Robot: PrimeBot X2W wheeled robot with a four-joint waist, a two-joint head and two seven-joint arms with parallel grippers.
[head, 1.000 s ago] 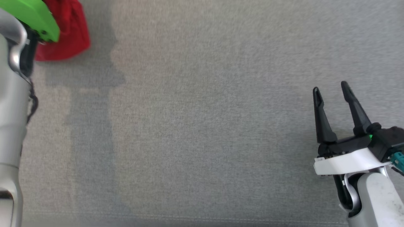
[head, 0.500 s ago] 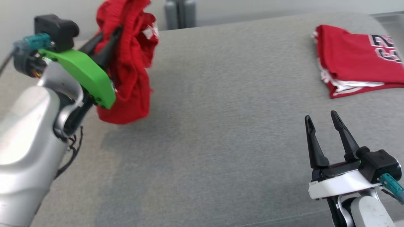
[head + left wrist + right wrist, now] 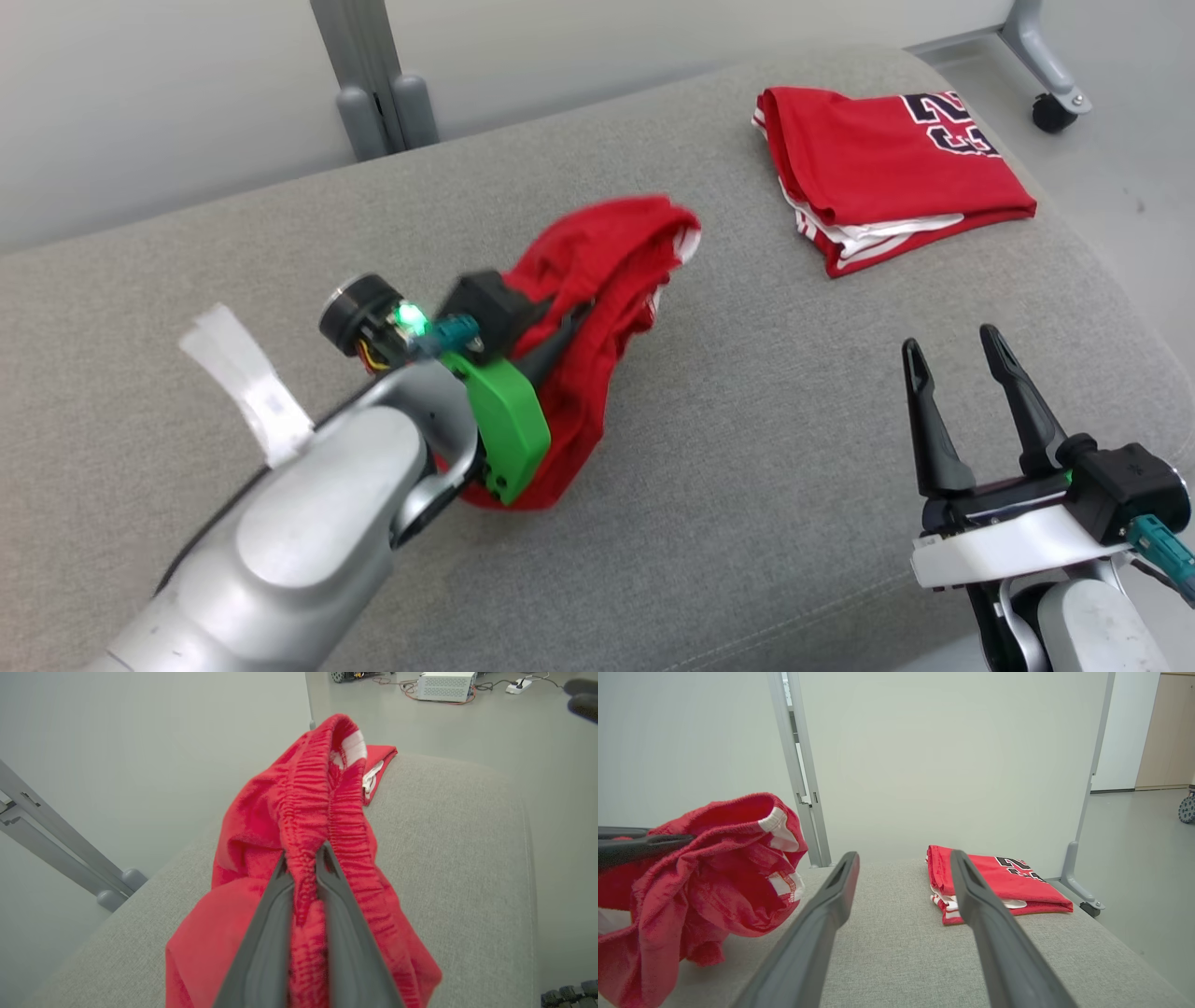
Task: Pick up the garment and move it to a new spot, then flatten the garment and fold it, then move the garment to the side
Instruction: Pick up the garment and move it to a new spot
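Note:
The garment (image 3: 597,271) is a crumpled pair of red shorts with a ribbed elastic waistband (image 3: 327,807). My left gripper (image 3: 581,315) is shut on that waistband and holds it up over the middle of the grey cushion (image 3: 747,439). The cloth's lower end hangs down to about the cushion's surface. From the right wrist the garment (image 3: 714,882) shows at the left, with the left fingers (image 3: 644,845) pinching it. My right gripper (image 3: 950,343) stands open and empty at the lower right, well apart from the garment; its fingers spread wide (image 3: 903,855).
A folded red jersey (image 3: 887,168) with dark numbers lies at the cushion's far right corner (image 3: 999,877). Behind the cushion stand a grey post (image 3: 373,84) and a pale partition (image 3: 948,765). A castor foot (image 3: 1055,103) is on the floor at the right.
The head camera has swung up from the bare cushion to take in the whole surface. The left gripper, still shut on the garment, has come lower and toward the cushion's middle. The right gripper has risen and moved across.

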